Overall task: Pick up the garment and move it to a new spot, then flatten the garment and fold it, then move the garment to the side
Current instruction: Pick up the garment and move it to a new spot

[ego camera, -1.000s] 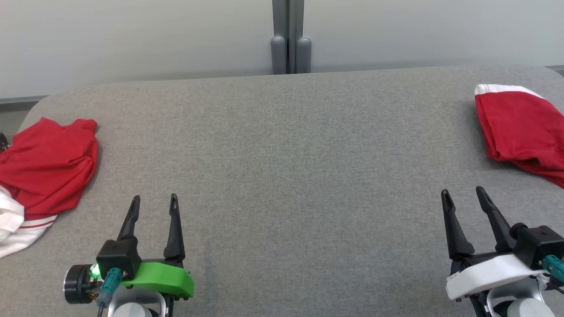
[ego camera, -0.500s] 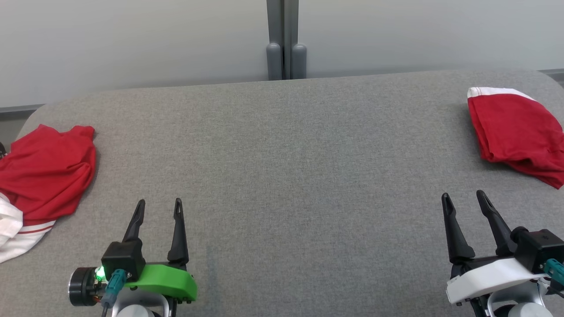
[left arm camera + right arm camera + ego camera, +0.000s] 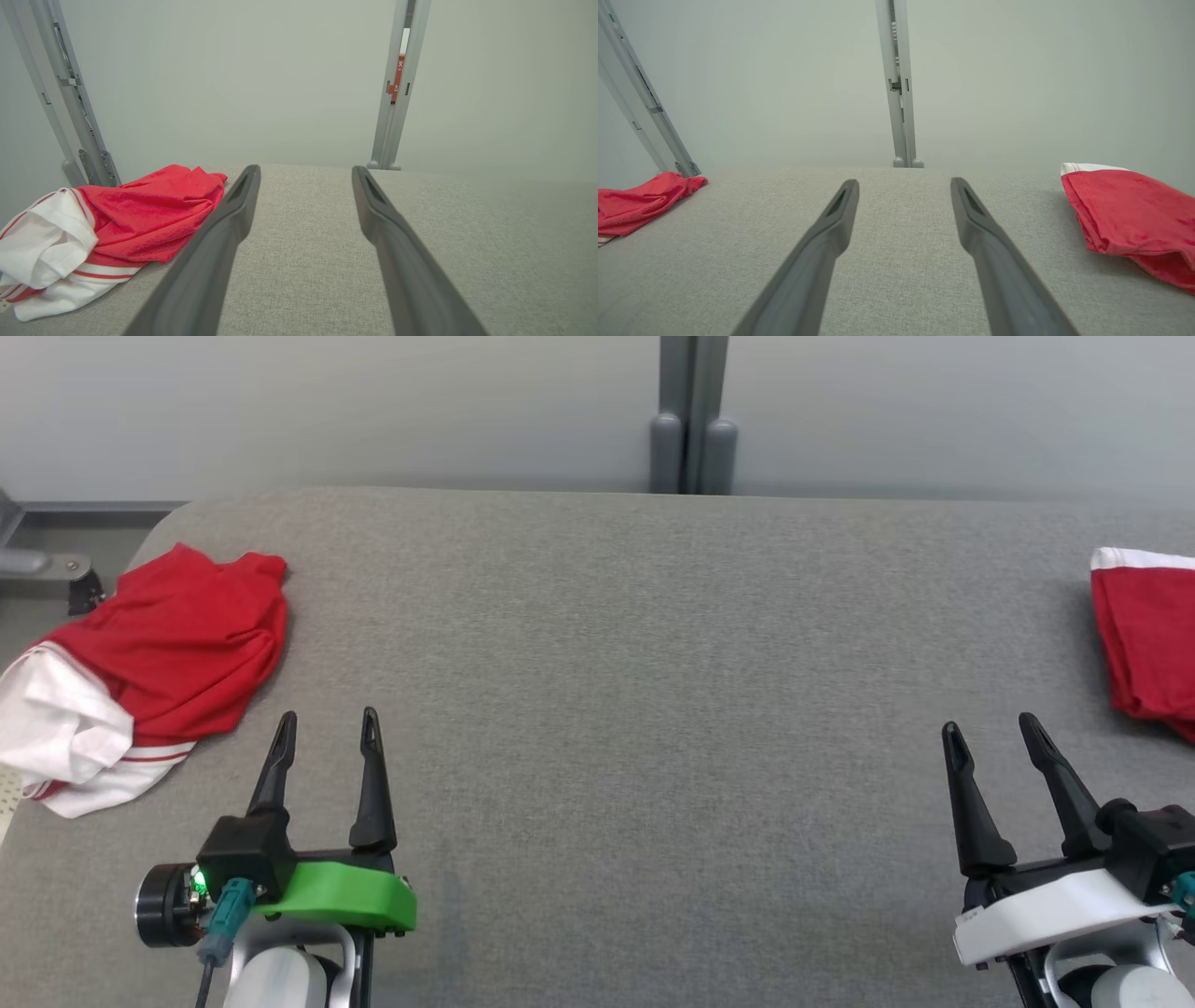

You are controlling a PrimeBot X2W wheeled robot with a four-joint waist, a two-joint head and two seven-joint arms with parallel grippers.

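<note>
A crumpled red and white garment (image 3: pixel 177 635) lies at the left end of the grey padded table (image 3: pixel 653 663). In the left wrist view that garment (image 3: pixel 154 210) sits just left of my fingers. My left gripper (image 3: pixel 327 719) hovers open and empty close to its right edge, not touching it. A second, folded red garment with a white band (image 3: pixel 1148 644) rests at the right end and is cut by the frame edge. My right gripper (image 3: pixel 990 723) stands open and empty a little in front and left of it. The right wrist view holds both garments (image 3: pixel 635 200) (image 3: pixel 1129 210).
A pale wall panel with a grey upright post (image 3: pixel 691 420) runs along the table's far edge. A metal frame piece (image 3: pixel 37 560) sticks out past the left corner. The wide middle of the table lies between my two grippers.
The head camera has turned left, so the whole picture slid right and more of the left garment shows. Both grippers stay open and empty; neither garment has moved on the table.
</note>
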